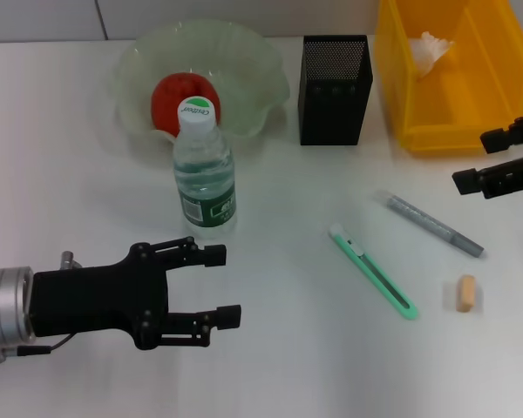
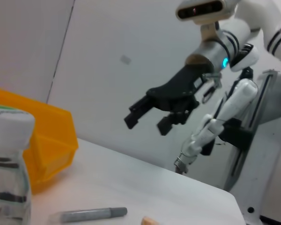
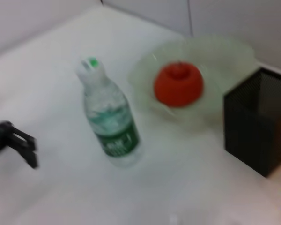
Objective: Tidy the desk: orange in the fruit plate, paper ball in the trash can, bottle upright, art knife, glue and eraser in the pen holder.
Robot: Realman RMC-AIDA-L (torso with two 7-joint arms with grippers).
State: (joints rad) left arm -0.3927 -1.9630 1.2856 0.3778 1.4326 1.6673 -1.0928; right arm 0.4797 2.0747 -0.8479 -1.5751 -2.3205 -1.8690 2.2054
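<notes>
The bottle [image 1: 204, 169] is seen upright on the table [image 1: 270, 366], in front of the fruit plate [image 1: 244, 65] where the orange [image 1: 174, 97] is partly hidden behind its cap. Writing on the white-and-green cap and green label is too small to be read. The paper ball [image 1: 436, 48] is shown inside the yellow bin [image 1: 471, 96], which is cut off by the frame's top. The art knife [image 1: 372, 272], grey glue stick [image 1: 434, 225] and eraser [image 1: 465, 293] are left lying on the table, apart from the black mesh holder [image 1: 335, 87]. The left gripper [image 1: 220, 284] is held open just short of the bottle. The right gripper [image 2: 147, 119] — cropped in the head view — is shown open in mid-air by the left wrist view.
</notes>
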